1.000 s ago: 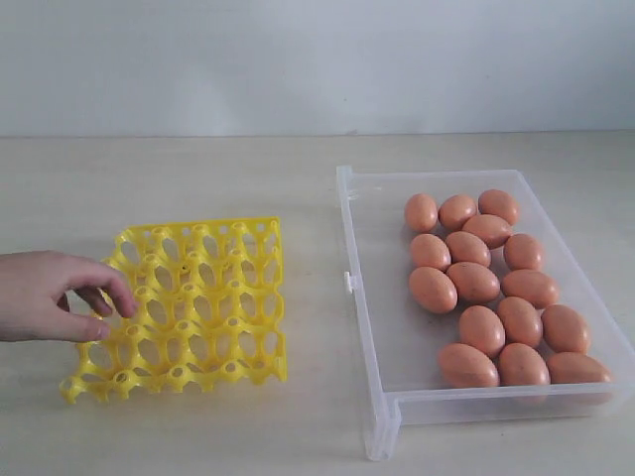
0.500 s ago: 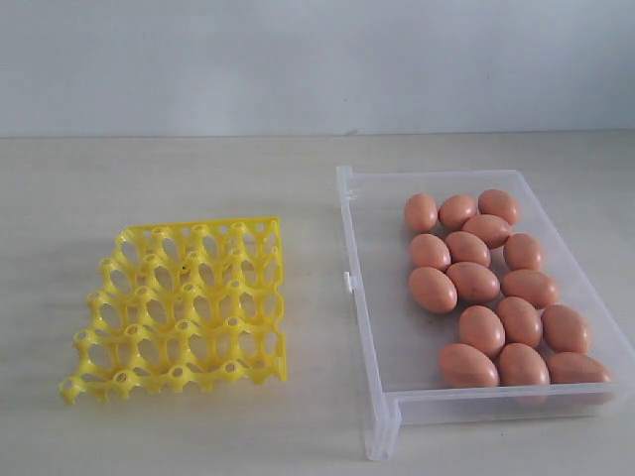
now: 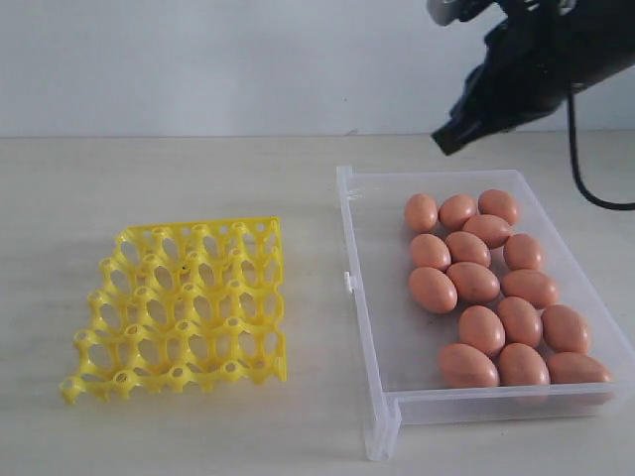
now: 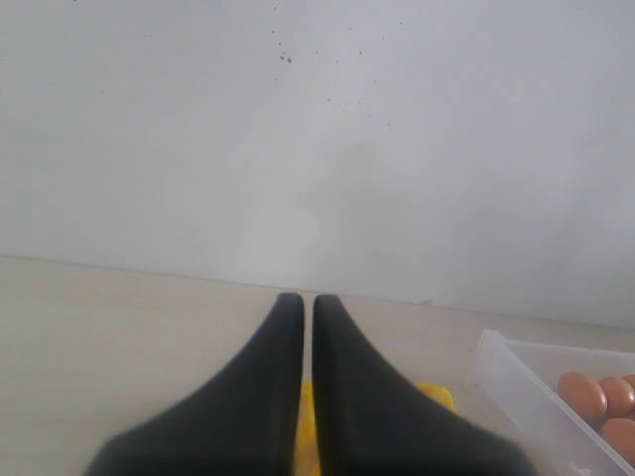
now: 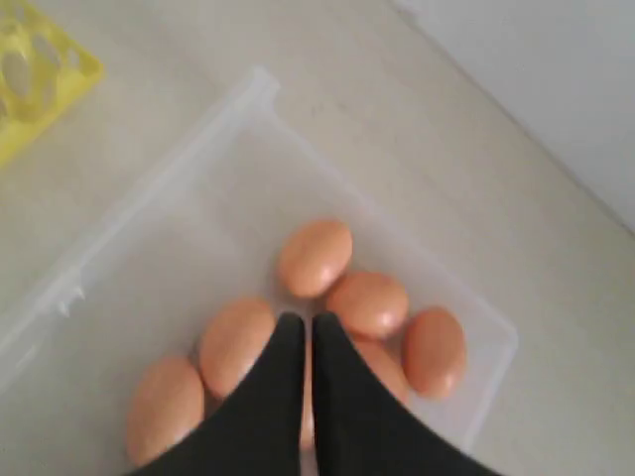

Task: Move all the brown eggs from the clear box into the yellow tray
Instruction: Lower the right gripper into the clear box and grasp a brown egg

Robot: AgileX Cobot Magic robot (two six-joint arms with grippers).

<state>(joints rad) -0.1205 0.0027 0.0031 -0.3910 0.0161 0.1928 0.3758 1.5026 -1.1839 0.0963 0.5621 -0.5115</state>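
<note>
**Sixteen brown eggs (image 3: 474, 282), all inside the clear box (image 3: 387, 327)**

Packed close in rough rows toward the box's right side, many touching; bare floor along the left wall. Well to the left on the tabletop (image 3: 198, 426), apart from the box: yellow tray (image 3: 189, 297), lying flat, lattice cups facing up.

High over the far end of the box, clear of the eggs: right pincer (image 3: 446, 139), black, tip angled down and to the left, cable (image 3: 572, 149) hanging behind it. Through its wrist camera, jaws pressed together to a hairline slit, gripping nothing, with a cluster of eggs and a box corner beneath.

Left pincer (image 4: 309, 297) equally narrow, fingers almost meeting, nothing between them. Behind those fingers, a sliver of yellow tray; also in that camera's sight, a corner of the clear box with a few eggs. Not visible from the exterior camera.
</note>
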